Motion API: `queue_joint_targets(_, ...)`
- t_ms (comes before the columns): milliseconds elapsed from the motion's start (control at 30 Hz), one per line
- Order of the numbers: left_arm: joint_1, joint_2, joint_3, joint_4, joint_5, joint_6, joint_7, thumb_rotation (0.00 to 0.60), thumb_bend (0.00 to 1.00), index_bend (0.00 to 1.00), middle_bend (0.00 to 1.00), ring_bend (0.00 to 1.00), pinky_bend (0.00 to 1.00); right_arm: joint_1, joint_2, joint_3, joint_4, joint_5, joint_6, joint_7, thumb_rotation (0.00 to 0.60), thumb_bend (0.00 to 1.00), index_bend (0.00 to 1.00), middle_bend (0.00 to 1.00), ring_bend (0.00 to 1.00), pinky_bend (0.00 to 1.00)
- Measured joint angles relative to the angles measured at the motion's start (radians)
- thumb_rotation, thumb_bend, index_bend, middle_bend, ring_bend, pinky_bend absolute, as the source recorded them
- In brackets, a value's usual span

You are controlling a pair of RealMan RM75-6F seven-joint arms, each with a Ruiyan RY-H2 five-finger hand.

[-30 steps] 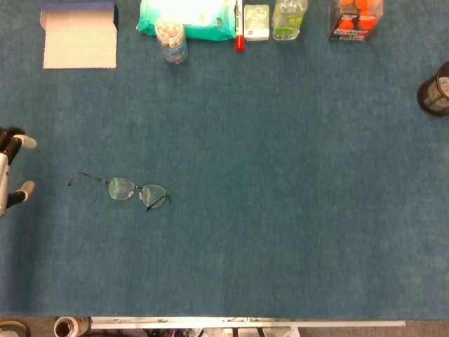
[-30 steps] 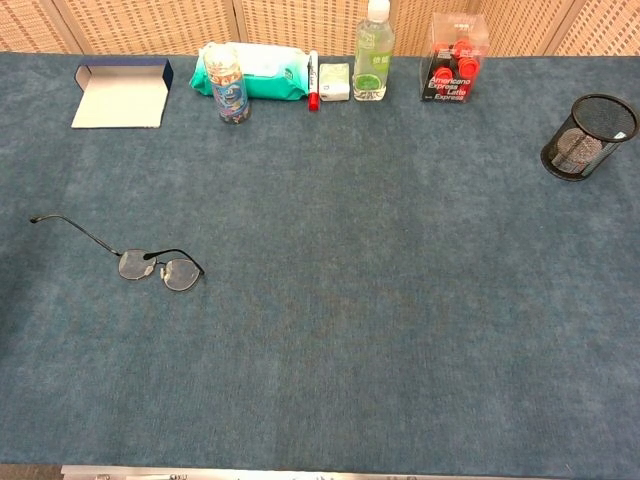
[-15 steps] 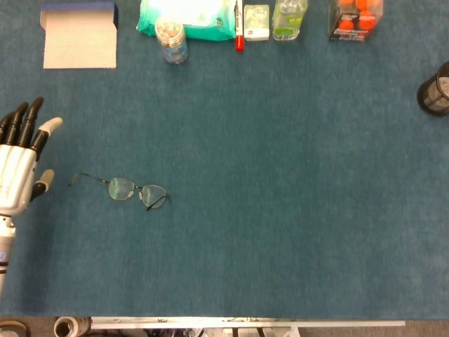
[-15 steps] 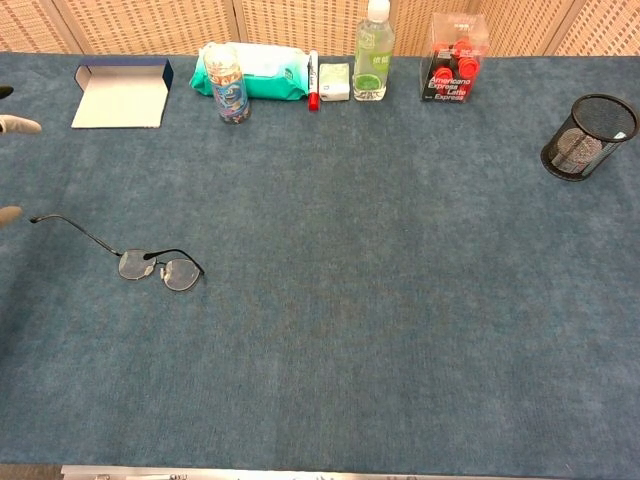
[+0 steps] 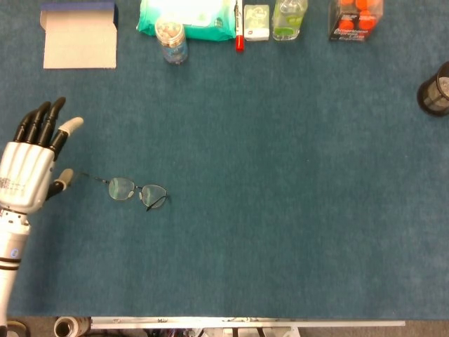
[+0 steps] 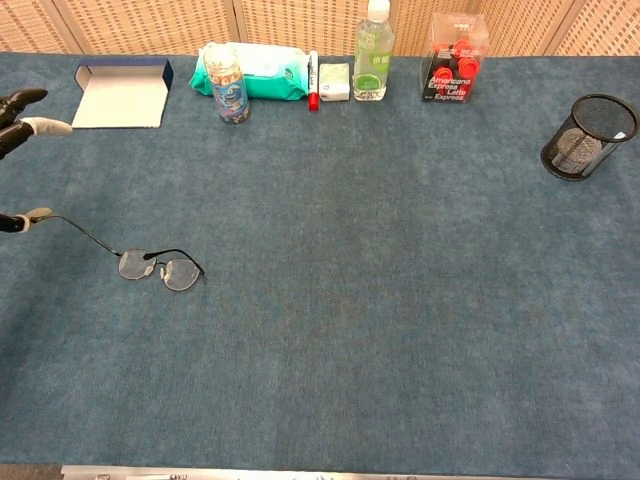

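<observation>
A pair of thin wire-framed glasses (image 5: 133, 191) lies on the blue table cloth at the left, one temple arm stretched out to the left, also seen in the chest view as glasses (image 6: 158, 267). My left hand (image 5: 31, 166) hovers flat just left of that temple arm, fingers spread and pointing away, holding nothing. Its thumb tip is close to the end of the temple arm. In the chest view only the fingertips (image 6: 30, 98) of this left hand show at the left edge. My right hand shows in neither view.
Along the far edge stand an open box (image 5: 78, 35), a green wipes pack (image 5: 188, 17), a small jar (image 5: 172, 40), a red marker (image 5: 239, 28), a bottle (image 6: 372, 50) and a drinks pack (image 6: 452, 55). A black mesh cup (image 6: 588, 136) stands at the right.
My left hand has come in from the left edge toward the glasses, fingers spread wide. The glasses have not moved.
</observation>
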State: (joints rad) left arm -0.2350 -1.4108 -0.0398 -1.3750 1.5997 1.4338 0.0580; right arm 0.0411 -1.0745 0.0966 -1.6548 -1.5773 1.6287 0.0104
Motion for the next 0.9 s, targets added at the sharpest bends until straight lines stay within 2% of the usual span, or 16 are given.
queue_joint_targets(567, -0.029, -0.050, 0.004, -0.006, 0.039, 0.017, 0.001, 0.600, 0.20, 0.18, 0.00, 0.00, 0.11, -0.002, 0.004, 0.003, -0.002, -0.002, 0.005, 0.009, 0.600, 0.31, 0.56, 0.49, 0.39, 0.46)
queue_joint_targets(900, -0.047, -0.077, 0.022, -0.017, 0.056, -0.006, 0.024, 0.600, 0.20, 0.18, 0.00, 0.00, 0.11, -0.006, 0.010, 0.006, -0.007, -0.004, 0.012, 0.016, 0.600, 0.31, 0.56, 0.49, 0.39, 0.46)
